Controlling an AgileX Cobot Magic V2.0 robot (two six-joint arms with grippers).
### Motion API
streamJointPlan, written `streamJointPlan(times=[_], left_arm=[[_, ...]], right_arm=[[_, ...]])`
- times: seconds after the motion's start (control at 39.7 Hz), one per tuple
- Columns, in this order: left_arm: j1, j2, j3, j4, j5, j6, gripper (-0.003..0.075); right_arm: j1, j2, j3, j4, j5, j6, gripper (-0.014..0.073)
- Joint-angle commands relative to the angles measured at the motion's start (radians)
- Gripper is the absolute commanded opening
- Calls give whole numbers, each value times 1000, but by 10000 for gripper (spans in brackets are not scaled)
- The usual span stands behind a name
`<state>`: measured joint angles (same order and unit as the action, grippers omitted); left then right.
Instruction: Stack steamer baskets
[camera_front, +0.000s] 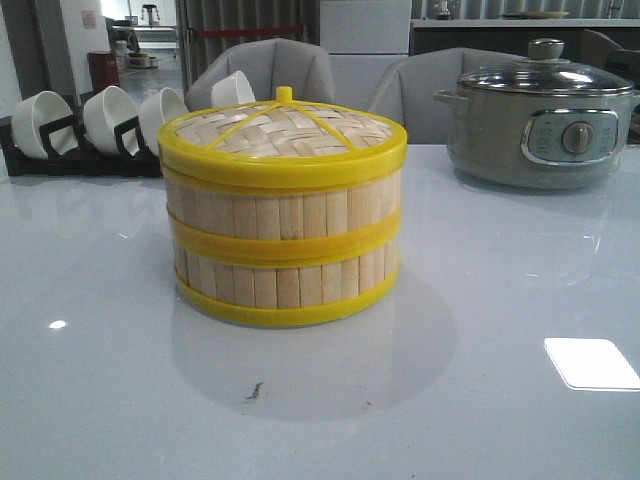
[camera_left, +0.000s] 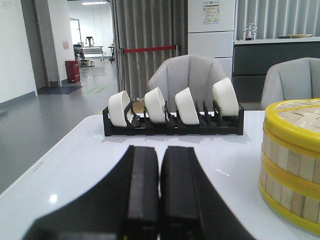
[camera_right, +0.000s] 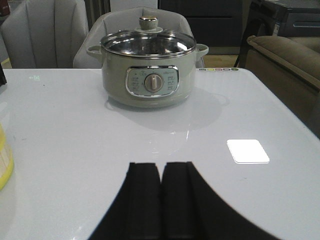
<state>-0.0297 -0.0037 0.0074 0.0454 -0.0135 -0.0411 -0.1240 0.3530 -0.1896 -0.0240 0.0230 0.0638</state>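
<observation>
Two steamer baskets stand stacked in the middle of the table, the upper basket (camera_front: 283, 208) on the lower basket (camera_front: 285, 282), with the woven lid (camera_front: 283, 132) on top. The stack also shows in the left wrist view (camera_left: 290, 165) and its yellow edge in the right wrist view (camera_right: 4, 165). My left gripper (camera_left: 160, 150) is shut and empty, over the table to the left of the stack. My right gripper (camera_right: 161, 166) is shut and empty, over the table to the right of it. Neither gripper shows in the front view.
A black rack with white bowls (camera_front: 95, 125) stands at the back left; it also shows in the left wrist view (camera_left: 172, 117). A grey electric pot with a glass lid (camera_front: 540, 120) stands at the back right and shows in the right wrist view (camera_right: 148, 70). Grey chairs (camera_front: 270, 70) stand behind the table.
</observation>
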Motion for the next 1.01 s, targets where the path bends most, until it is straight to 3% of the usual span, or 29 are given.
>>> streamJointPlan(times=[0.0,0.4,0.81,0.98], left_arm=[[1,-13,1,-1,-83,-3,86],[1,-13,1,-1,-83,-3,86],[1,-13,1,-1,-83,-3,86],[1,-13,1,-1,-83,-3,86]], right_arm=[[-6,5,-28,-7,-82,-8,68],[-7,-115,-19,-7,-90,-8,68],[-7,-341,202,-6,-120,4,52],[-7,-384,205,-6,-30,4,52]])
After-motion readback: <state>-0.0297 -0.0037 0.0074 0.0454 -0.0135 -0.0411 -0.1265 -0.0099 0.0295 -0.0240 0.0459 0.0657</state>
